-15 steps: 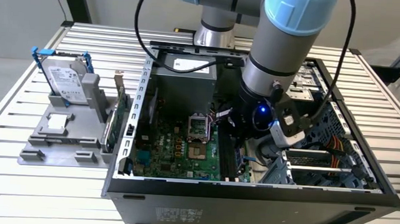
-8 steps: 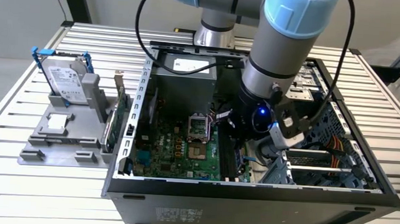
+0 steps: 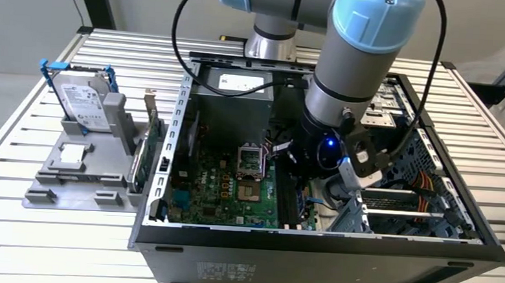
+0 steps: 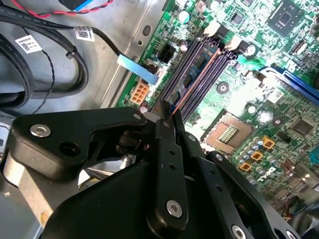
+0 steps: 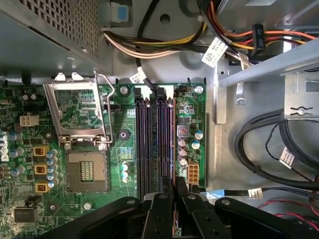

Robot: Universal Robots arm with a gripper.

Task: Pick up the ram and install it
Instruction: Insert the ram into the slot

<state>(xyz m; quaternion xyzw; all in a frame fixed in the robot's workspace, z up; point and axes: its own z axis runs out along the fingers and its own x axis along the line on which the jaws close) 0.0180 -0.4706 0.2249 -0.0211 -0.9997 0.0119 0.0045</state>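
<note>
The arm is down inside the open PC case [image 3: 317, 239], w/ the pincer [image 4: 168, 115] low over the motherboard [image 3: 224, 192] at the memory slots [image 5: 155, 144]. In the second wrist view the fingers [image 4: 167, 149] look closed to a narrow gap, and a thin edge-on strip, probably the ram [image 4: 199, 74], runs from the tips along one slot, so the stick seems gripped at one end and lined up w/ or already partly in the slot. Whether it's fully seated can't be told; the latches are too small to read. Judgement: pick-up done, insertion under way, seating and release not confirmed. On the surface [image 3: 28, 130] to the exterior view's left, a hard drive [image 3: 86, 103] in a blue frame stands on a grey holder [image 3: 77, 178], and a green card [image 3: 146, 146] stands beside the case.
</note>
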